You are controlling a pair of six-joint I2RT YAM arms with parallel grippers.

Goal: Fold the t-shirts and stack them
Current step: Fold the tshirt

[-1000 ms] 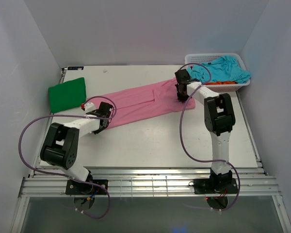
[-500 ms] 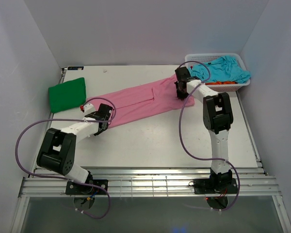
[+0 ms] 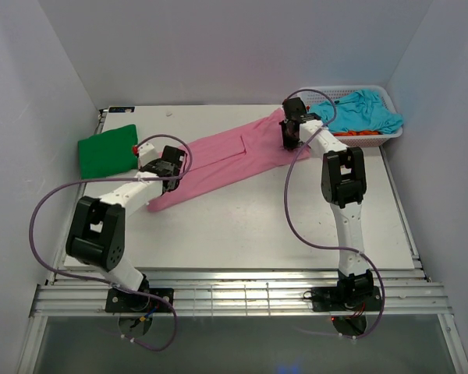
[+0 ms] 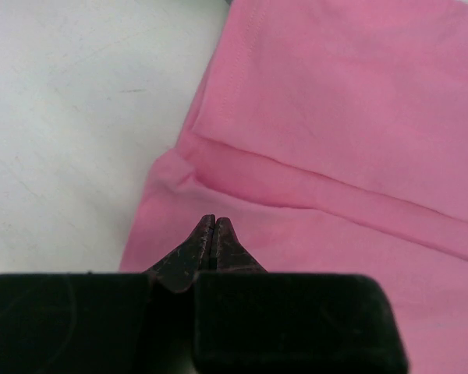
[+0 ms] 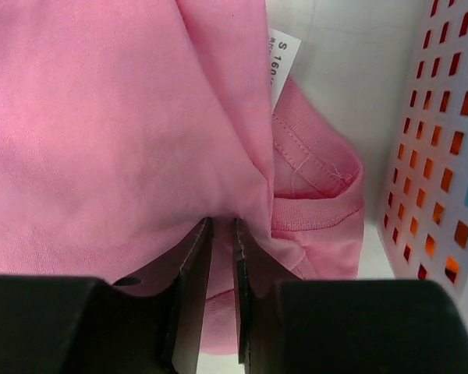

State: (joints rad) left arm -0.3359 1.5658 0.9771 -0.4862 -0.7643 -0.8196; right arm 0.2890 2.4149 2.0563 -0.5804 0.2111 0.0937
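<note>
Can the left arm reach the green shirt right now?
Probably yes. The green shirt lies close beside the left gripper with nothing between them, but that gripper is shut, empty, above the pink shirt, so it must open first.

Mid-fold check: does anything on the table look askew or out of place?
The pink t-shirt lies slanted across the table, its collar end bunched beside the basket with the size label sticking out. The turquoise t-shirt drapes over the basket's rim. The folded green t-shirt looks tidy.
</note>
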